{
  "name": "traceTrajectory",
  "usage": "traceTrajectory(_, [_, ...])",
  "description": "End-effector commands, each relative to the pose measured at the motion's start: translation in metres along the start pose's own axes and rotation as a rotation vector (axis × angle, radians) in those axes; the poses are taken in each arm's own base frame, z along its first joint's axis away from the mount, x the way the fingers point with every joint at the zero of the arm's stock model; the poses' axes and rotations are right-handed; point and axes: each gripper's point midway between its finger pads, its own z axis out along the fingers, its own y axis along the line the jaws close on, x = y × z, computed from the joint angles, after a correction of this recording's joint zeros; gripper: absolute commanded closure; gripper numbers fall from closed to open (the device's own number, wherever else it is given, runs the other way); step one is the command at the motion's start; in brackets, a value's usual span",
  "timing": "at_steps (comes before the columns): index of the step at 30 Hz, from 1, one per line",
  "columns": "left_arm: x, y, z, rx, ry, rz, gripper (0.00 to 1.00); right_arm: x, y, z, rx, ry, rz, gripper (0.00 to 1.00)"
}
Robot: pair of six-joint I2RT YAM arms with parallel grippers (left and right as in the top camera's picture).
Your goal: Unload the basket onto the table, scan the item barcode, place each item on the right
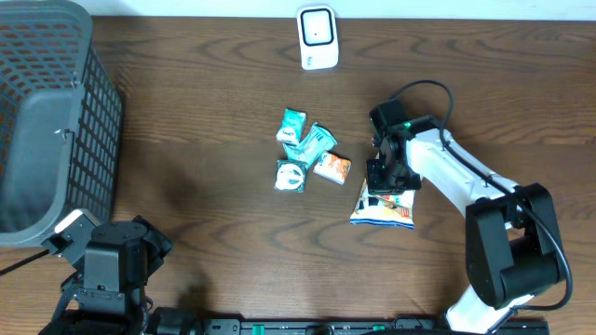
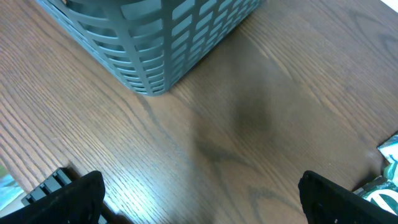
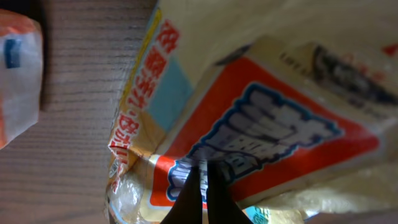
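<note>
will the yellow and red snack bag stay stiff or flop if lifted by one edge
Probably floppy: the snack bag is thin, creased film where the right gripper pinches it, so it should sag. Likely light for its size, since it looks puffy. The glossy film may slip from a small pinch.

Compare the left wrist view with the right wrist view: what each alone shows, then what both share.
Left wrist only: a corner of the grey basket, the open left gripper, teal packets at the right edge. Right wrist only: the snack bag, the right gripper shut on it, an orange packet at left. Both: the wooden table.
</note>
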Motion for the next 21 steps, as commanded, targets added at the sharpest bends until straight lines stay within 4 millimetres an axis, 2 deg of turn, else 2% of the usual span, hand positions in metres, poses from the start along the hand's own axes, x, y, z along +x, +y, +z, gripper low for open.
traceTrajectory(1, [-0.002,0.003,0.000,-0.017,-0.012,-0.017,0.02,0.014,-0.008,0.010,0.031,0.047,0.035,0.99])
traceTrajectory(4, [-0.002,0.003,0.000,-0.017,-0.012,-0.017,0.02,0.003,-0.010,-0.008,0.034,0.035,0.017,0.99])
traceTrajectory(8, [-0.002,0.003,0.000,-0.017,-0.012,-0.017,0.02,-0.024,-0.029,-0.049,0.118,-0.023,0.032,0.99])
traceTrajectory(11, [-0.002,0.003,0.000,-0.017,-0.012,-0.017,0.02,-0.043,-0.037,-0.070,0.151,-0.087,0.049,0.99])
traceTrajectory(12, [-0.002,0.003,0.000,-0.017,-0.012,-0.017,0.02,-0.049,-0.038,-0.073,0.153,-0.110,0.054,0.95])
traceTrajectory(13, [-0.002,0.003,0.000,-0.017,-0.012,-0.017,0.02,-0.052,-0.038,-0.074,0.151,-0.124,0.056,0.91])
traceTrajectory(16, [-0.002,0.003,0.000,-0.017,-0.012,-0.017,0.02,-0.054,-0.038,-0.067,0.150,-0.134,0.056,0.91])
traceTrajectory(21, [-0.002,0.003,0.000,-0.017,-0.012,-0.017,0.02,-0.043,-0.042,-0.039,0.157,-0.109,0.055,0.89])
